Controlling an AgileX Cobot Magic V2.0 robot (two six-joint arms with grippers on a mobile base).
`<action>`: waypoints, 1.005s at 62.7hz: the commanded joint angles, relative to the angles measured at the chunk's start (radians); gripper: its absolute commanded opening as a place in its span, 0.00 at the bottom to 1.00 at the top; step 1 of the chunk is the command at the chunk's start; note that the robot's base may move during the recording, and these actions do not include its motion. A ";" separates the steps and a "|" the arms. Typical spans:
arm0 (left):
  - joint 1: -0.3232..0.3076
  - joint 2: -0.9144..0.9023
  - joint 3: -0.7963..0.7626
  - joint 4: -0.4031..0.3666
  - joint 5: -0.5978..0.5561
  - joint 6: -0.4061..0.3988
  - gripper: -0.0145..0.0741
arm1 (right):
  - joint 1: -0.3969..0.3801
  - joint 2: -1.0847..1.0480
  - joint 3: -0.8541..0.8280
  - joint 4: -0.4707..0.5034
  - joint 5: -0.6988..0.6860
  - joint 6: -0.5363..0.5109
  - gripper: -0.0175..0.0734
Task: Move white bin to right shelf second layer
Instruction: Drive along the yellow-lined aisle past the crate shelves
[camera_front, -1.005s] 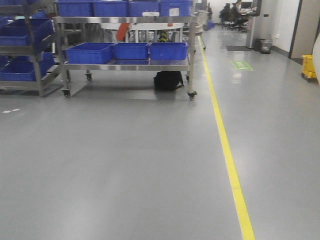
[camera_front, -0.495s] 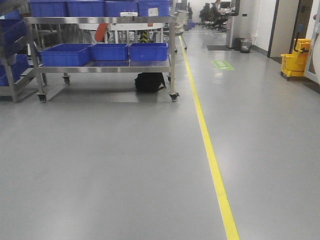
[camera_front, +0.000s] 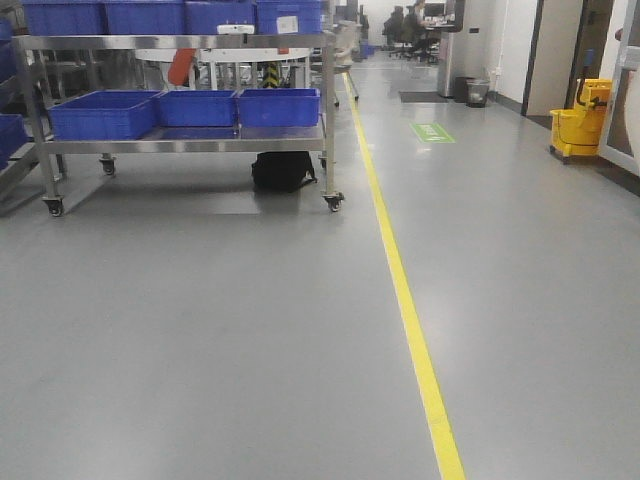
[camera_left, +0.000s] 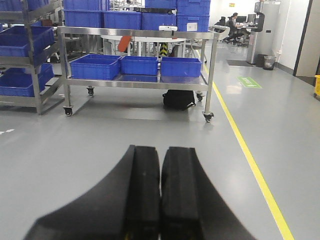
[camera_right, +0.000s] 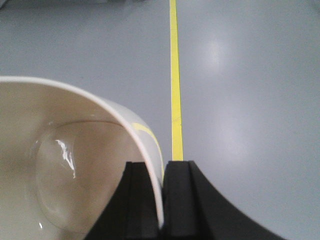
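Observation:
In the right wrist view my right gripper (camera_right: 161, 172) is shut on the rim of the white bin (camera_right: 60, 165). One finger is inside the bin and one outside its wall. The bin is glossy cream-white, empty, and held above the grey floor. In the left wrist view my left gripper (camera_left: 160, 157) is shut and empty, its black fingers (camera_left: 142, 185) pressed together above the floor. The right shelf with roller lanes is not in view. Neither gripper shows in the front view.
A steel wheeled cart (camera_front: 180, 145) with blue crates (camera_front: 278, 106) stands ahead at the left; it also shows in the left wrist view (camera_left: 137, 82). A black bag (camera_front: 282, 171) lies under it. A yellow floor line (camera_front: 400, 290) runs forward. A yellow mop bucket (camera_front: 575, 130) stands at the right.
The front view has swung to the right: the cart and yellow line have shifted left in the frame, and the yellow mop bucket has come further into view at the right.

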 joint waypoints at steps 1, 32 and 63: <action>0.001 -0.016 0.027 -0.007 -0.081 -0.004 0.26 | -0.007 0.003 -0.028 0.005 -0.092 -0.001 0.25; 0.001 -0.016 0.027 -0.007 -0.081 -0.004 0.26 | -0.007 0.003 -0.028 0.005 -0.092 -0.001 0.25; 0.001 -0.016 0.027 -0.007 -0.081 -0.004 0.26 | -0.007 0.003 -0.028 0.005 -0.092 -0.001 0.25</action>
